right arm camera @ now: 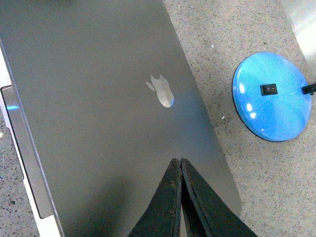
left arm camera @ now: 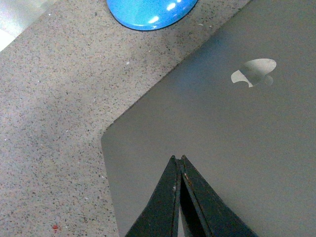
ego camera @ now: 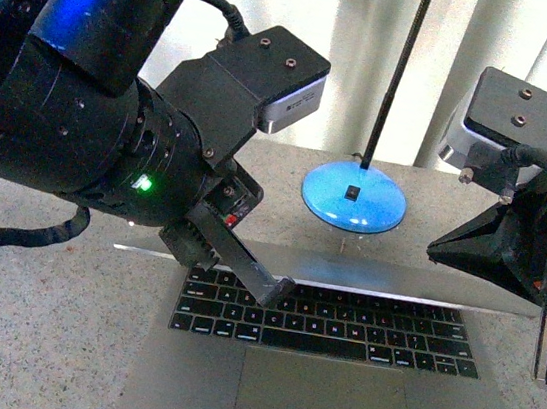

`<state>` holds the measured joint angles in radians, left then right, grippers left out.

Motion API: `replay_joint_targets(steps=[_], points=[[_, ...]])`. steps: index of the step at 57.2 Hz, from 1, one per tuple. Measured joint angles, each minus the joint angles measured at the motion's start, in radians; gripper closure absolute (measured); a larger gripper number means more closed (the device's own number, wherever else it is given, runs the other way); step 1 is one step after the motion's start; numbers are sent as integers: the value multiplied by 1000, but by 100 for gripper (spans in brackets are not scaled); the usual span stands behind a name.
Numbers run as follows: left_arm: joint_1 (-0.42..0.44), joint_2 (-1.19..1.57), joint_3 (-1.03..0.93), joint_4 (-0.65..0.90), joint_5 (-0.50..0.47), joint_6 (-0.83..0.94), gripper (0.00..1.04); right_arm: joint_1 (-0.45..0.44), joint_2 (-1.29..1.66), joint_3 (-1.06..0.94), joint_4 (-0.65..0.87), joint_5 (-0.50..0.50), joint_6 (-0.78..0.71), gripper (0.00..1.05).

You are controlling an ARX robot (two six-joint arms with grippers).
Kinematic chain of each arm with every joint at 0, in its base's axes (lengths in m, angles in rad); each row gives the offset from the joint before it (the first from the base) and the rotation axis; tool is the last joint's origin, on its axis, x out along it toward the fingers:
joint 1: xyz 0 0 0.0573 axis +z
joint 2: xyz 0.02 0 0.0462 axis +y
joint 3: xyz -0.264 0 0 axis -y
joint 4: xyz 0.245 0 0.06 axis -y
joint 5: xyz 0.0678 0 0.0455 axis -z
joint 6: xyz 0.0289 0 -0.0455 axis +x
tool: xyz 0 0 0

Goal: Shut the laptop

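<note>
We are mid-close: the laptop [ego camera: 329, 393] lies on the table before us with its lid half down, and the left gripper [left arm camera: 178, 160] and right gripper [right arm camera: 179, 162], both pinched together, rest at the lid's back, so next we should press down evenly.

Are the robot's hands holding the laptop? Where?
No, nothing is held. The left hand and the right hand are both shut and empty, with their tips over the back of the lid of the laptop.
</note>
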<state>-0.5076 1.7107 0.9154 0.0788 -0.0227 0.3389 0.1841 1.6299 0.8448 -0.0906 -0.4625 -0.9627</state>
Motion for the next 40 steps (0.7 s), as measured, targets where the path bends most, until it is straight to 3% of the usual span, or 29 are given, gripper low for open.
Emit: replay_joint_targets(steps=[40], points=[[-7,30,-62,58,16,-23,101,23,50,-45,55,1,5,102]])
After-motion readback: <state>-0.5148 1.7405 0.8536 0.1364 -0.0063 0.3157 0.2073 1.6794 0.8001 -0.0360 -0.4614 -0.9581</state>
